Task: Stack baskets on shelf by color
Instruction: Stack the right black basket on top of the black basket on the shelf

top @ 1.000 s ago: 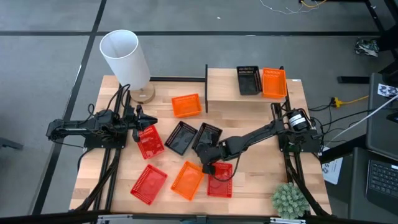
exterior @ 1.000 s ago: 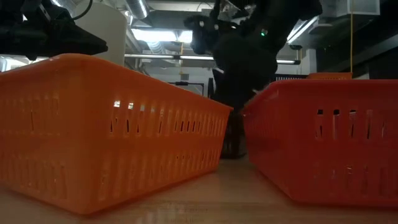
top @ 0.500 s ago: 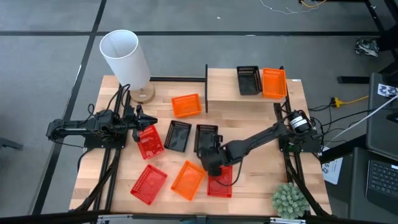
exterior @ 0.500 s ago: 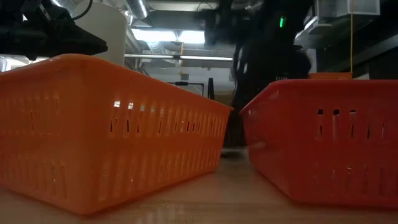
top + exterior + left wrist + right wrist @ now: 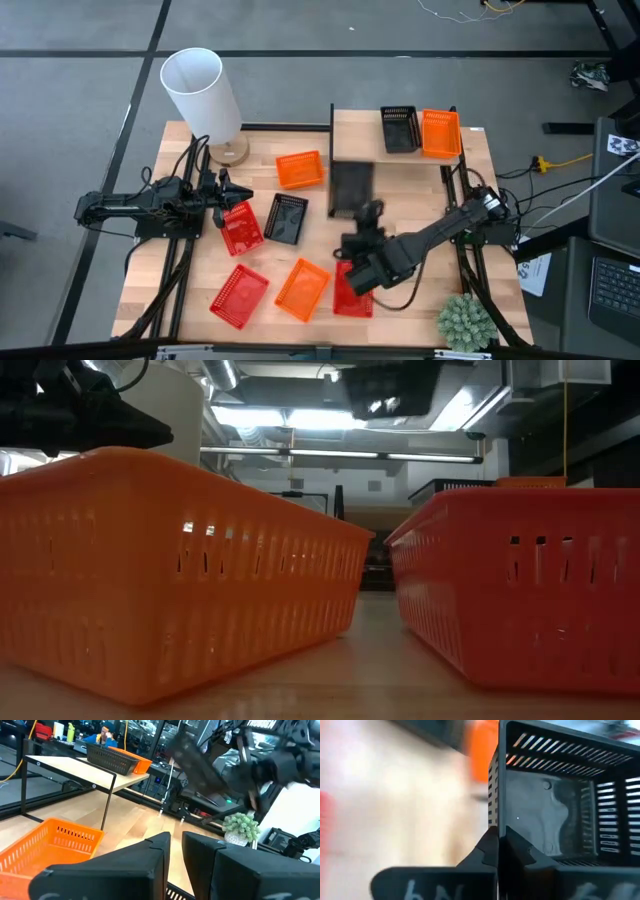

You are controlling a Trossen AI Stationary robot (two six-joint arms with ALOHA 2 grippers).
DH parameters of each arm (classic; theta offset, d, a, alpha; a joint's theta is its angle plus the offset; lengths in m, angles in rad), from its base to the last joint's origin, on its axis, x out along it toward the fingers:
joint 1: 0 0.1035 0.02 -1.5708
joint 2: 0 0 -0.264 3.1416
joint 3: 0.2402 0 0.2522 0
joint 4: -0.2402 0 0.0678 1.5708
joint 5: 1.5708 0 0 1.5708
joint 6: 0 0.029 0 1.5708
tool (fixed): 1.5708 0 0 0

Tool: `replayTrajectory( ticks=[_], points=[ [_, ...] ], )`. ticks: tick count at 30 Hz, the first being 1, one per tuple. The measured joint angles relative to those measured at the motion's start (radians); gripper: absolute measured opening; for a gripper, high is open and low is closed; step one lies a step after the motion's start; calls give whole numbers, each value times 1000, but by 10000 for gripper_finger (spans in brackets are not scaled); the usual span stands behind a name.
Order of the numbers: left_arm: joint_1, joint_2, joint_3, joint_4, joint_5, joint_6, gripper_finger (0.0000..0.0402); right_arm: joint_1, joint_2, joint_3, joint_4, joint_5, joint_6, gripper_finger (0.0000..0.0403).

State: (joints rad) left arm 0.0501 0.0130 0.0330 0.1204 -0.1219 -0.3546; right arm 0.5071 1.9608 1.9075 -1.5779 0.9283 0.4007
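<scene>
**Black basket aloft in the right gripper**

Right gripper [image 5: 366,222] up over the middle of the table [image 5: 400,195], fingers pinched on one wall of a black basket [image 5: 351,187] — seen close in the right wrist view [image 5: 560,800], the wall clamped between both fingertips [image 5: 487,847]. Lifted basket blurred in the high view, hanging just in front of the shelf [image 5: 355,140], near its left half. Also visible tilted in mid-air from the left wrist view [image 5: 197,762].

On the shelf, toward its right end: one black basket [image 5: 399,129] and one orange basket [image 5: 440,133], side by side, touching or nearly so.

Down on the table: an orange basket [image 5: 299,169] just left of the shelf, a second black basket [image 5: 287,218] near the centre, a red basket [image 5: 241,228] beside the left gripper [image 5: 228,192], another red basket [image 5: 239,295] at the front left, an orange basket [image 5: 302,289] next to it, and a red basket [image 5: 352,290] partly under the right arm.

Left gripper raised at the left side of the table, fingers nearly pressed together with only a narrow gap, nothing between them — left wrist view [image 5: 175,850].

White cylinder [image 5: 200,95] at the back left corner; small green plant [image 5: 465,320] at the front right.
</scene>
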Motion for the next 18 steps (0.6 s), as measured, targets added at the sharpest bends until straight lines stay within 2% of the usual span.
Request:
replayTrajectory(
  ticks=[1,2,4,7,9,13,18],
  points=[
    [0,0,0,0,0,0,41,-8,-13,7,-2,29,23,2],
    [0,0,0,0,0,0,41,-18,-48,-8,40,37,-22,2],
    [0,0,0,-1,0,0,41,-48,-128,-42,78,-5,-143,1],
    [0,0,0,-8,0,0,41,-108,-258,-112,2,-7,-88,1],
    [0,0,0,-10,0,7,41,-158,-365,-194,20,-8,-66,1],
    [0,0,0,-7,-8,36,41,-243,-600,-381,42,-24,-142,0],
    [0,0,0,-7,-22,35,41,-347,-820,-606,119,-55,-238,0]
  ],
)
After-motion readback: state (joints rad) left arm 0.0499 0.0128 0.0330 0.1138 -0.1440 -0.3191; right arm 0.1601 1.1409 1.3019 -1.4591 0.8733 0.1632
